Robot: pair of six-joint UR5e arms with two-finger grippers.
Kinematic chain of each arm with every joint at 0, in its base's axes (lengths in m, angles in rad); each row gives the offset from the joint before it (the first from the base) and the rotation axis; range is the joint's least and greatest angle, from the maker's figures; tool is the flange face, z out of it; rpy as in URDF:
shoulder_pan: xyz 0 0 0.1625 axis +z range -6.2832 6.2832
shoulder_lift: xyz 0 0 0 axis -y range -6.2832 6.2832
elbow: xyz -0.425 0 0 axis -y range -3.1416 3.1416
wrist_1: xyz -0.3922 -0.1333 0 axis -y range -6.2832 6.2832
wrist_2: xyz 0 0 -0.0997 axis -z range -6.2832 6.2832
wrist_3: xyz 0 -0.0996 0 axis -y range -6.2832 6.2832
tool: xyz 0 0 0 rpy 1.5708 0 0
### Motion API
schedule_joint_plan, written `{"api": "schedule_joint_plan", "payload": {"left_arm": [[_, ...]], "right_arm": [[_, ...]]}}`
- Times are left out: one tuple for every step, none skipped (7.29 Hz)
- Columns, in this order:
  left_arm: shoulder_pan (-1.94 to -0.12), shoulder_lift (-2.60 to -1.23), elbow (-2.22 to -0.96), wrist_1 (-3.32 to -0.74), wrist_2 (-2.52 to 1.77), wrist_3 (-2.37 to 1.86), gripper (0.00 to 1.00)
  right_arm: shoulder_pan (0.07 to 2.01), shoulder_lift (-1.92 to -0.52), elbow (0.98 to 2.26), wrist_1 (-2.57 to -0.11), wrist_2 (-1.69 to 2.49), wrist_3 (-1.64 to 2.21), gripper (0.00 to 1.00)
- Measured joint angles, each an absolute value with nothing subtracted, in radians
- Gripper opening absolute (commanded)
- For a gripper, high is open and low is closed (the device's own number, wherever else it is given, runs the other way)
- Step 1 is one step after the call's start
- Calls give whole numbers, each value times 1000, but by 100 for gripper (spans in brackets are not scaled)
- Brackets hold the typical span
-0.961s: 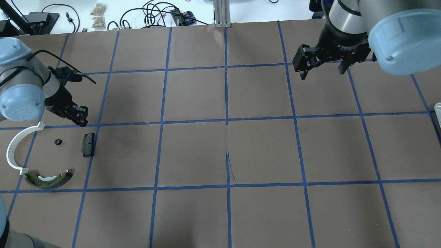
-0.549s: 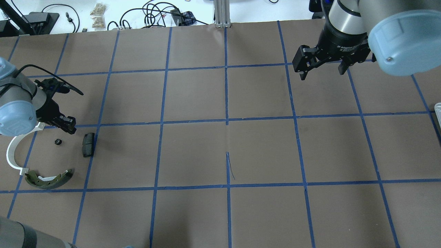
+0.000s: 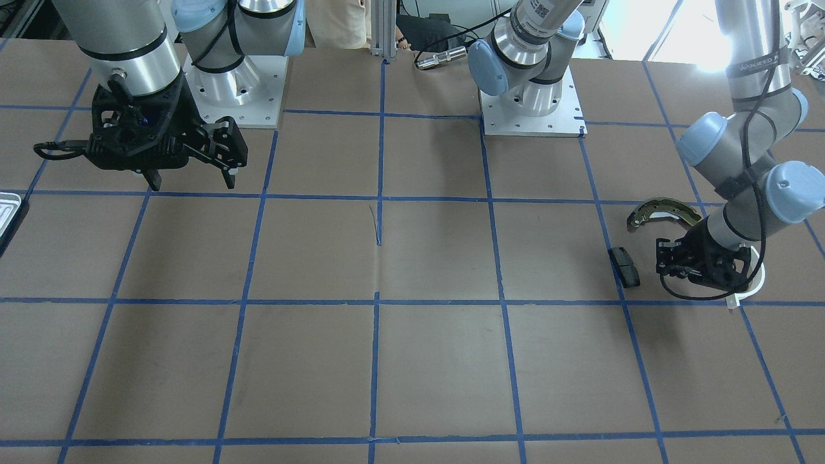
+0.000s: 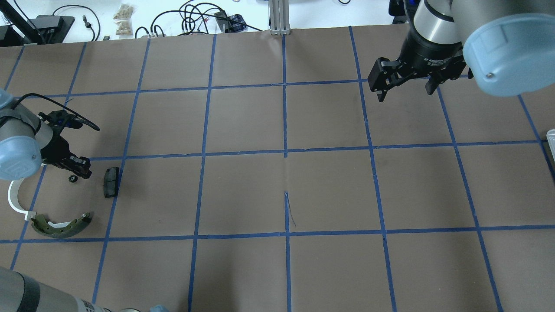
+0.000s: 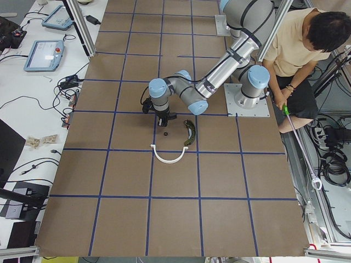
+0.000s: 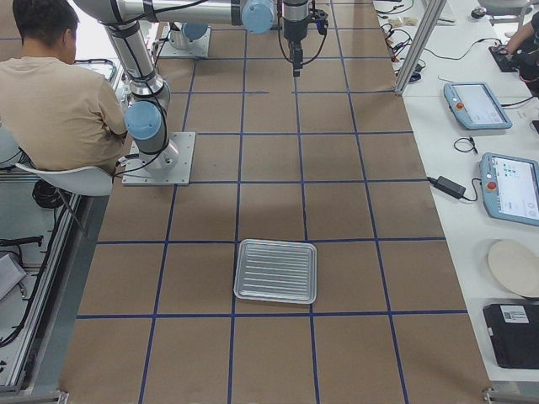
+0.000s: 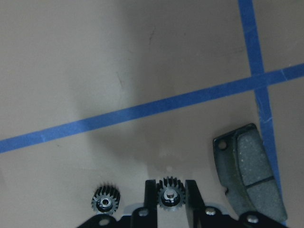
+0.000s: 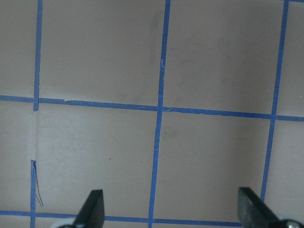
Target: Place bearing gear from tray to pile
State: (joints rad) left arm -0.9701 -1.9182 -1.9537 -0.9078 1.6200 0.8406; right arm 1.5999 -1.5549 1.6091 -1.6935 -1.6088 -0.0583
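Observation:
My left gripper (image 7: 168,209) is shut on a small black bearing gear (image 7: 168,194), held low over the table inside the pile. A second gear (image 7: 105,199) lies just beside it and also shows in the overhead view (image 4: 73,178). The pile holds a black pad (image 4: 110,182), a brass-grey brake shoe (image 4: 60,226) and a white arc (image 4: 15,199). My left gripper (image 4: 80,167) is between the pad and the arc. My right gripper (image 4: 405,82) is open and empty, far from the pile. The tray (image 6: 276,271) shows whole and bare in the exterior right view; only its edge (image 4: 550,138) shows in the overhead view.
The table is brown paper with a blue tape grid. A short slit marks the paper at the middle (image 4: 289,212). Cables and small items lie beyond the far edge (image 4: 195,17). A seated person (image 5: 299,49) is beside the robot bases.
My left gripper has moved back and down into the pile, ending next to the gear on the table. The right arm has not moved.

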Motion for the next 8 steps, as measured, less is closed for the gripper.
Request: {"api": "schedule_joint_plan", "payload": {"left_arm": [[-968,-1918,-1955,-908,1622,842,35],[-967,-1918,-1953,-908,1623,842,39],[-967,-1919,-1950,-905,1624,843,39],[-966,-1919,-1948,-898,1626,844,54],[-966,-1919,-1948,-893,1627,845,86],[-967,-1912,-1947,-893,1628,842,92],[-973,-1892,-1946,-899,1628,830,92],[-994,-1864,-1942,-923,1615,801,91]], "right_arm": [[1600,-1555,1609,-1694,-1609,-58,100],[1600,-1554,1609,-1694,-1609,-58,100],[1600,-1554,1609,-1693,-1608,-58,100],[1600,-1554,1610,-1694,-1608,-58,100],[1600,-1555,1610,-1693,-1608,-58,100],[1600,-1555,1610,-1694,-1608,-58,100],[1600,-1555,1611,-1694,-1608,-58,100],[1600,-1555,1611,-1694,-1608,-58,100]]}}
